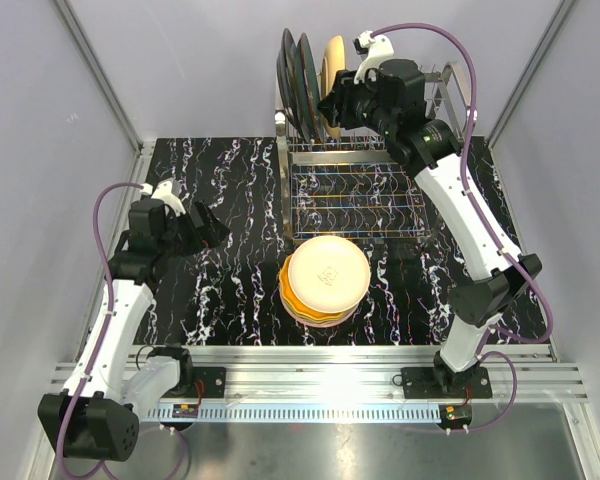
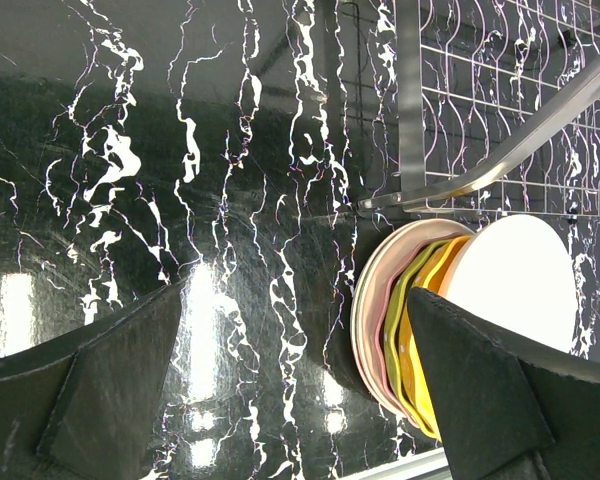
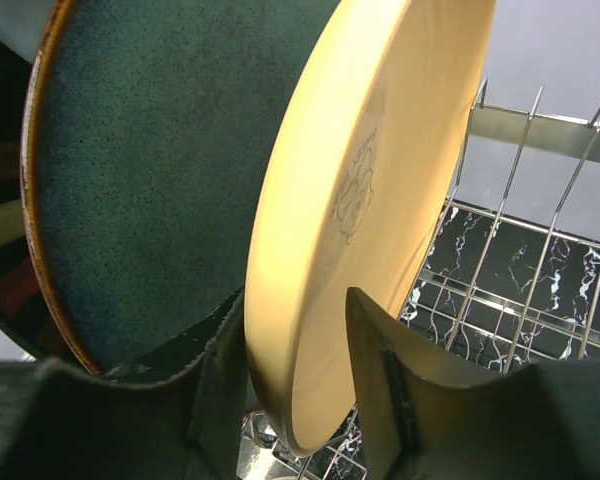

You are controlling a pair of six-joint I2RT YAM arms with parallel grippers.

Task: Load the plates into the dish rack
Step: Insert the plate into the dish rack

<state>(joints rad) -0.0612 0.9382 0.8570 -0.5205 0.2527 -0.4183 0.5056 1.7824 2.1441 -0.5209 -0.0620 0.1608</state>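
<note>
Several plates (image 1: 298, 75) are stood in the dish rack (image 1: 355, 200), the cream-yellow one (image 3: 360, 200) straddled by the right tool (image 3: 295, 318) (gripped or freed can't be told), so a clean back-off is needed next.

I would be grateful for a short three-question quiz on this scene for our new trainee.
1. True or false: the left tool holds a plate.
2. How many plates stand upright in the dish rack? A one, B three, C more than three.
3. Fill the gap: the right tool has a finger on each side of the rim of the ___ plate.

Key: 1 false, it is open and empty. 2 C. 3 cream-yellow plate.
</note>
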